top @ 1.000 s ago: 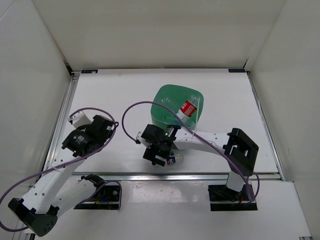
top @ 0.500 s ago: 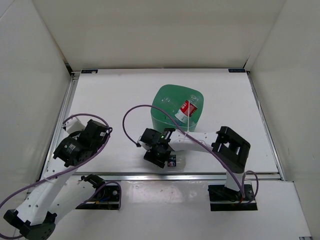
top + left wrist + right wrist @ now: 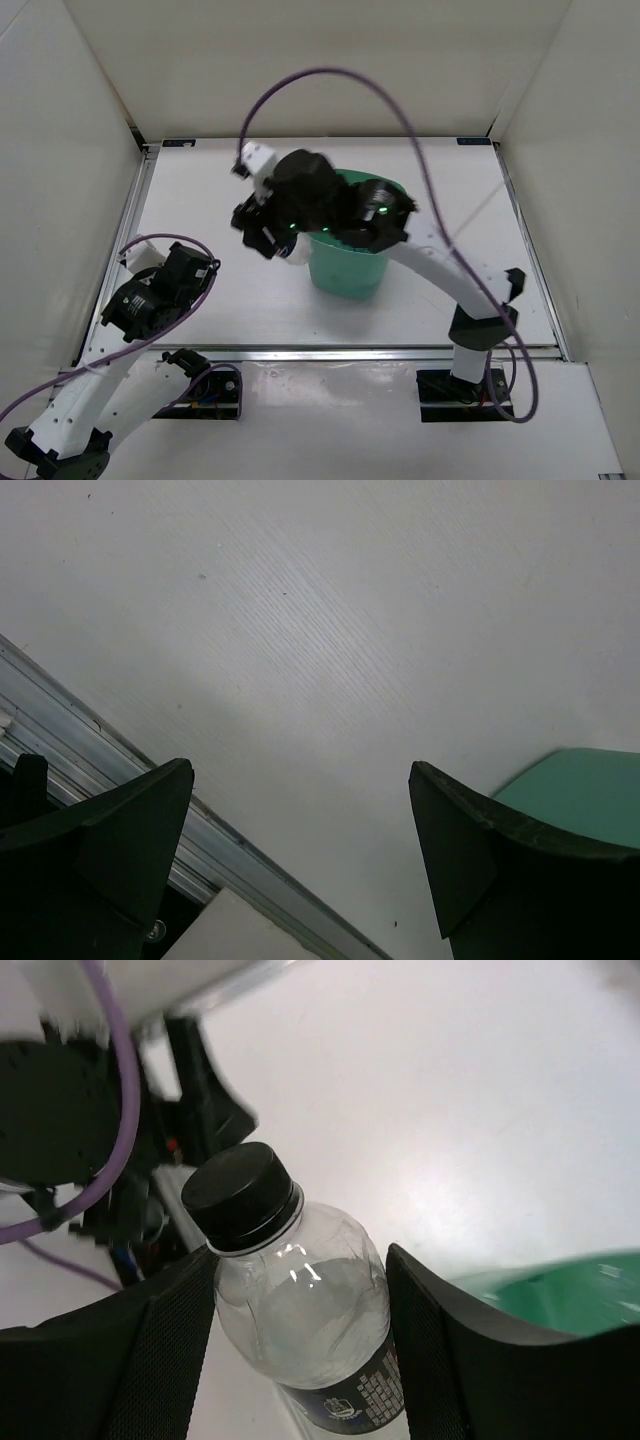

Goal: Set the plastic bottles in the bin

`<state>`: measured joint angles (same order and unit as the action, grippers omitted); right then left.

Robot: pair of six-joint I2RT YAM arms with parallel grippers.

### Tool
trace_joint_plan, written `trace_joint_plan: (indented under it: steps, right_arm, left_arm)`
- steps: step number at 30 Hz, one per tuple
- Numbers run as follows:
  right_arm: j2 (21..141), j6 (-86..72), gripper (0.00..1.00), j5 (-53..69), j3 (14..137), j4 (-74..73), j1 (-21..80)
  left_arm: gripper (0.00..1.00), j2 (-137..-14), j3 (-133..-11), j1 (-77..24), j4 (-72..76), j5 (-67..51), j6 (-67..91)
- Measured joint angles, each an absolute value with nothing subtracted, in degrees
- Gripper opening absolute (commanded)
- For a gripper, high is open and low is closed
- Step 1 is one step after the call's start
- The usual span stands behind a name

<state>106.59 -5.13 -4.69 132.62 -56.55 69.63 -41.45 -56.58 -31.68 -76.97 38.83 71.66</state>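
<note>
White table [image 3: 200, 190], green bin [image 3: 350, 272] mid. R gripper [image 3: 300, 1360] clamped on black-cap bottle [image 3: 300, 1290], fingers snug on both sides, held up over bin's left rim. L gripper [image 3: 300, 800] wide open, empty, low, well left of bin.

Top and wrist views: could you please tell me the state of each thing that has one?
bottle: capped in black, gripped by the right gripper, outside the bin.
right gripper: jaws shut on the bottle.
left gripper: jaws open, empty.
bin: upright, open-topped.
</note>
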Motion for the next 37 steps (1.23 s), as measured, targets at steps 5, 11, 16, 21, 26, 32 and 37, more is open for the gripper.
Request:
trace_joint_plan:
  steps: [5,11,16,21,26,32,37]
  right_arm:
    - [95.74,-7.62,0.28,-12.6,130.98,-52.82,63.13]
    - [92.27,-9.23,0.75,-17.5,122.96,-52.66,52.93]
    - [95.31,-13.21,1.0,-17.08,118.93,-56.01,50.52]
    - [96.64,-17.12,1.0,-13.43,122.1,-62.19,47.46]
    - [94.21,-26.26,1.0,0.21,124.97,-64.2,32.32]
    - [86.74,-32.6,1.0,15.2,107.44,-62.43,18.74]
    - [85.1,-33.34,1.0,21.37,106.19,-59.48,14.98]
  left_arm:
    - [1.0,-40.84,-56.16,-31.68,-76.93,38.98,71.9]
    - [1.0,-40.6,-54.83,-31.68,-76.97,39.07,71.96]
    - [1.0,-40.66,-53.87,-31.68,-77.01,39.05,71.88]
    - [1.0,-40.71,-53.87,-31.68,-76.79,39.05,71.37]
    - [1.0,-41.17,-53.87,-31.68,-76.2,39.46,70.32]
    - [1.0,-43.53,-53.87,-31.68,-75.88,40.07,69.87]
    - [1.0,-44.42,-53.87,-31.68,-75.83,40.88,69.8]
